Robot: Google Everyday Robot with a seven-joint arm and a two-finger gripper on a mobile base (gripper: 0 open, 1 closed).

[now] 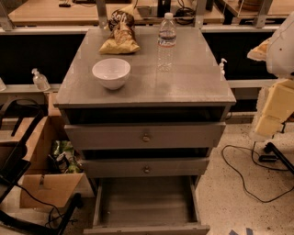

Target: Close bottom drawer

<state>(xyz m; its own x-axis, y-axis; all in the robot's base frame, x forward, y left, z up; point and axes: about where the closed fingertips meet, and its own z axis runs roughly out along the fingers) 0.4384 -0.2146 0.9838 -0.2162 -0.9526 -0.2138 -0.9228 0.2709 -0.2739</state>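
- The bottom drawer (147,206) is being shown nearest, at the foot of the grey bench (193,82). It is pulled far out toward the camera, with its thin front panel lying along the lower edge of the view and its grey inside being exposed.
- A cardboard box (48,186) is being shown just left of that drawer, with a black frame (14,167) crossing in front of its left side. Black cables (243,176) are being shown looping over the speckled floor (220,202) on the right.
- The middle drawer (146,169) and the top drawer (146,136) are being shown above. Each has a round knob at its centre and a dark gap over its front.
- The pincer (274,112) is being shown at the right edge, beside the bench and well apart from the bottom drawer. Whether it is spread or pressed together cannot be told.
- A white bowl (111,72) is resting on the bench top near the front left. A water bottle (166,41) is standing upright behind it to the right, and a crumpled snack bag (120,34) is lying left of the bottle.
- A small pump bottle (40,80) is being shown on a ledge to the left, and wooden tabletops (46,13) are being shown farthest back.
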